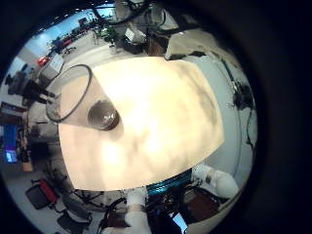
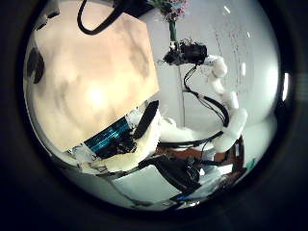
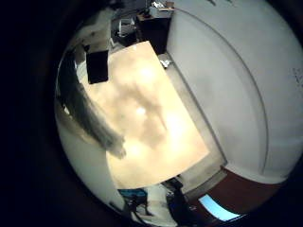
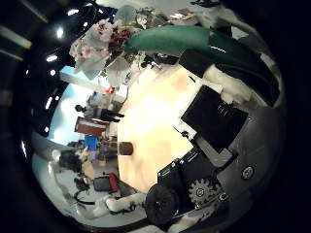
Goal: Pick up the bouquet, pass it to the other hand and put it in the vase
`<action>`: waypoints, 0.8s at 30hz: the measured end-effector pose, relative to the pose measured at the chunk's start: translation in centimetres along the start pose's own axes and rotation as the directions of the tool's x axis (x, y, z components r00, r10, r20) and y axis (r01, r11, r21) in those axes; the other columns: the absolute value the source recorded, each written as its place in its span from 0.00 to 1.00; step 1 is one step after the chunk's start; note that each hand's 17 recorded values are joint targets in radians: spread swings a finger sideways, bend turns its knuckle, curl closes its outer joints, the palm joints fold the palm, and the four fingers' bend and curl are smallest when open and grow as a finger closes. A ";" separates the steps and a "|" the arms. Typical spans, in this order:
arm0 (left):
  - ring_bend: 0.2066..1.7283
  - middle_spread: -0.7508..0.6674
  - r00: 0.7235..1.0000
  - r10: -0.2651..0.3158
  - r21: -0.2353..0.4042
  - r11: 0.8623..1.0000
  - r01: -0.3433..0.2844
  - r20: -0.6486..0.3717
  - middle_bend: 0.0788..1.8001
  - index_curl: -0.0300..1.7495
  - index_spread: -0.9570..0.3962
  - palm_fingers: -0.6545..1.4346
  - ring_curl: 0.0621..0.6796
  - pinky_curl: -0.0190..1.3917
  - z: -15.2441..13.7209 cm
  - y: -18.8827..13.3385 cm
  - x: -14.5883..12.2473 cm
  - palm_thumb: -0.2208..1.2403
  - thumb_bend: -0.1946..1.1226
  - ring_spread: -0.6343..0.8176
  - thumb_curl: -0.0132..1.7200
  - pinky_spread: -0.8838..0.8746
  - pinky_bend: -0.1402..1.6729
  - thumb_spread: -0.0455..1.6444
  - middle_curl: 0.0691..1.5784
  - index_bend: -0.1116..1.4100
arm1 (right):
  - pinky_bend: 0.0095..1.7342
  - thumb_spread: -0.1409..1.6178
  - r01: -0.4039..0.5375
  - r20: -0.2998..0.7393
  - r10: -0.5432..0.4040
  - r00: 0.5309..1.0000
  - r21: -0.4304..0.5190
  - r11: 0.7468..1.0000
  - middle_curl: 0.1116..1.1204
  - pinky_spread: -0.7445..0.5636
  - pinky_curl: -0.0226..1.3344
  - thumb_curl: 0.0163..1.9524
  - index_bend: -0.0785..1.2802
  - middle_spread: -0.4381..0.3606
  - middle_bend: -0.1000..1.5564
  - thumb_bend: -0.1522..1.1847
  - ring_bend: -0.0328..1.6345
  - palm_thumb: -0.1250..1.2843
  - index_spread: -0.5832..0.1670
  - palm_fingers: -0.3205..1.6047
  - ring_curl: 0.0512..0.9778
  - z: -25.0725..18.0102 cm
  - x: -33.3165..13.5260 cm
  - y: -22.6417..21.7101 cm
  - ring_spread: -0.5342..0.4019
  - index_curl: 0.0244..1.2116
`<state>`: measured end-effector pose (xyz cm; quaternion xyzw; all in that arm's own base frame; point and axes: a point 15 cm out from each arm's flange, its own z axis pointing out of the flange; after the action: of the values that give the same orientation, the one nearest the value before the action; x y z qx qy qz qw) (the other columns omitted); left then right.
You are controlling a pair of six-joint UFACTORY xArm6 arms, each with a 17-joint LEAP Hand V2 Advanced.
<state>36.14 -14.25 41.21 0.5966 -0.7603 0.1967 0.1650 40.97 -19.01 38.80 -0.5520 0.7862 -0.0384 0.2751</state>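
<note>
Your count: 1 bouquet [image 4: 180, 39], 1 vase [image 1: 83, 97], 1 table [image 1: 166, 107].
- Right hand [image 2: 188, 50]: raised clear of table, fingers closed round bouquet stems, blooms sticking out past hand.
- Right thumb-side view: bouquet fills much of frame, so close to palm. Stems run across own fingers [image 4: 219, 121].
- Vase: upright on table, alone, near one table edge, well apart from bouquet.
- Left hand: over table, looking down at vase. Can't tell whether fingers are open or closed.

Clear glass vase [image 1: 80, 96] on a smooth, pale wooden table [image 1: 166, 107].
</note>
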 end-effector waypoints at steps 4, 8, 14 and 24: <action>0.33 0.59 0.997 -0.036 0.035 0.999 0.038 -0.065 0.09 0.25 0.65 0.47 0.10 0.01 -0.2 -2.1 1.1 0.27 0.13 0.59 0.18 0.66 0.49 0.67 0.23 0.19 | 0.73 0.56 0.014 0.112 -0.017 0.994 0.022 1.000 0.62 0.43 0.63 0.60 0.90 0.42 0.90 0.15 0.89 0.92 0.48 0.76 0.69 1.1 -1.6 -0.9 0.38 0.74; 0.33 0.59 0.992 -0.058 0.060 0.996 0.065 -0.112 0.09 0.25 0.67 0.47 0.11 0.01 -1.0 -3.6 1.5 0.26 0.13 0.59 0.18 0.66 0.50 0.66 0.24 0.19 | 0.72 0.56 0.024 0.225 -0.030 0.974 0.029 0.999 0.61 0.43 0.64 0.61 0.91 0.42 0.90 0.14 0.90 0.92 0.48 0.77 0.69 2.3 -3.4 -1.7 0.38 0.73; 0.34 0.61 0.983 -0.061 0.080 0.994 0.075 -0.171 0.09 0.24 0.70 0.45 0.12 0.01 -1.4 -4.7 1.9 0.23 0.12 0.60 0.18 0.66 0.51 0.63 0.24 0.18 | 0.71 0.55 0.066 0.486 -0.056 0.872 -0.003 0.998 0.61 0.42 0.65 0.62 0.91 0.42 0.90 0.14 0.90 0.91 0.49 0.77 0.68 3.3 -8.1 -2.1 0.38 0.73; 0.35 0.64 0.924 -0.066 0.144 0.981 0.128 -0.376 0.10 0.23 0.72 0.44 0.14 0.01 -2.4 -6.5 3.8 0.22 0.13 0.63 0.18 0.65 0.53 0.61 0.23 0.19 | 0.70 0.55 0.155 0.755 -0.101 0.648 -0.002 0.988 0.60 0.42 0.68 0.64 0.92 0.42 0.91 0.13 0.90 0.92 0.49 0.77 0.68 1.8 -13.9 -0.9 0.38 0.71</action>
<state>41.64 -17.70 45.80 0.5975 -0.6660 0.3596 0.2647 45.95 -6.58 43.01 -0.5812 0.5620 0.1999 0.5536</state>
